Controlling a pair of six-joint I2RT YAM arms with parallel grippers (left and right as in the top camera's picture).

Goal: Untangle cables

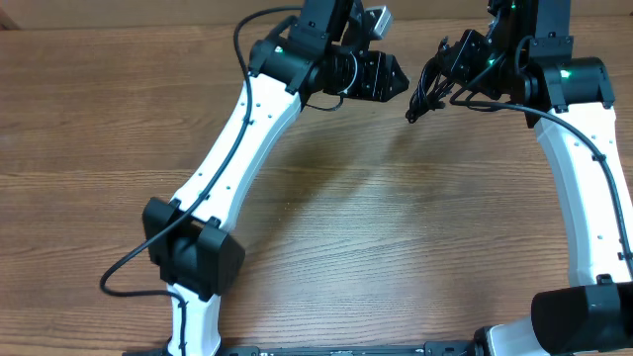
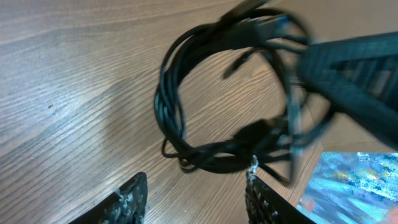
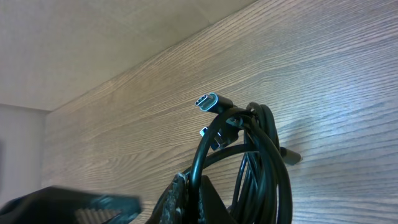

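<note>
We see the right gripper (image 1: 450, 67) up near 1 o'clock on the wooden table (image 1: 346, 218). Its fingers are squeezed tight on the cables (image 1: 423, 94). The cables are thin and black, and they are wound into one messy bunch of loops. The bunch hangs out from the right gripper toward 8 o'clock. It does not touch the wood. From the right wrist camera we see the loops come up out of the pinched fingers. One plug (image 3: 208, 101) with a shiny silver mouth sticks out at 11 o'clock of the bunch. The left gripper (image 1: 381, 74) is near 12 o'clock on the table, just beside the bunch, on its 9 o'clock side. Its two fingers (image 2: 132, 200) stand partly apart. They hold nothing and touch no cable. From the left wrist camera the big loop sits ahead of these fingers, toward 12 o'clock. The right gripper is a dark blurry shape that comes in from 2 o'clock and holds the loop on that side.
</note>
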